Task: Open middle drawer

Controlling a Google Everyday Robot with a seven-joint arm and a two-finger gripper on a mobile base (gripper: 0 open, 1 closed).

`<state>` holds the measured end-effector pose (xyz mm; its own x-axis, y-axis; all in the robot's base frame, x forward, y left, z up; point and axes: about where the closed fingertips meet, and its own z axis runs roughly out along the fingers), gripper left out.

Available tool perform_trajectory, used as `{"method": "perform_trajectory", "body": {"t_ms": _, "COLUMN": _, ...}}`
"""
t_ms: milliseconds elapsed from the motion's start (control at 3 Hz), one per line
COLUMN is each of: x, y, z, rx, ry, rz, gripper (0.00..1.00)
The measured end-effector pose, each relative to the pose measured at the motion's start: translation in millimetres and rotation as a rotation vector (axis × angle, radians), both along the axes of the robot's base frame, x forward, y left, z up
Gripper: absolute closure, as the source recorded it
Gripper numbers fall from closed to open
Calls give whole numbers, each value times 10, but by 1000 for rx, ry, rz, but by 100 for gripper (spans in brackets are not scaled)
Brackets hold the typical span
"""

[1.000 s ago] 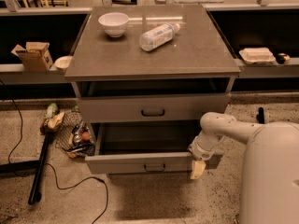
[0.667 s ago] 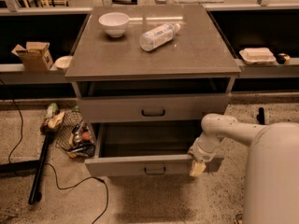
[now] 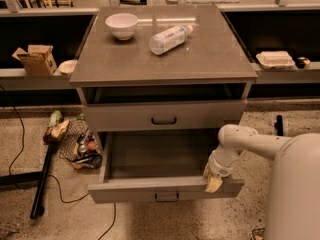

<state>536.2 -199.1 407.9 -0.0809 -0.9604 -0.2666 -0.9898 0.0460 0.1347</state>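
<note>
Cabinet (image 3: 235,59): grey, centre of your view.
- Bowl (image 3: 122,25): white, upright, back left of the top.
- Bottle (image 3: 170,38): lying on its side, just right of the bowl and apart from it.

Top drawer (image 3: 120,118): front sits below a dark gap under the tabletop, with a black handle at centre.

Middle drawer (image 3: 125,190): pulled well out towards you. Its front is low in view, with a small black handle at centre.

Gripper (image 3: 214,182): at the right front corner of the middle drawer, pointing down at the front's top edge. It is nearly shut, but you cannot tell whether it has hold of anything.

Arm (image 3: 250,141): white, reaching in from your right.

Basket (image 3: 75,134): wire, holding clutter, on the floor left of the cabinet.

Box (image 3: 36,59): cardboard, on the left shelf.

Tray (image 3: 274,59): white, on the right shelf.
</note>
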Motion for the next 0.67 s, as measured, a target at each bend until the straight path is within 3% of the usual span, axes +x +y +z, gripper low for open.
{"method": "perform_trajectory", "body": {"t_ms": 333, "x": -154, "y": -65, "z": 23, "rx": 20, "ry": -16, "rz": -44, "gripper": 100}}
{"method": "perform_trajectory", "body": {"t_ms": 667, "x": -352, "y": -9, "z": 26, "rx": 84, "ry": -32, "rz": -97, "gripper": 100}}
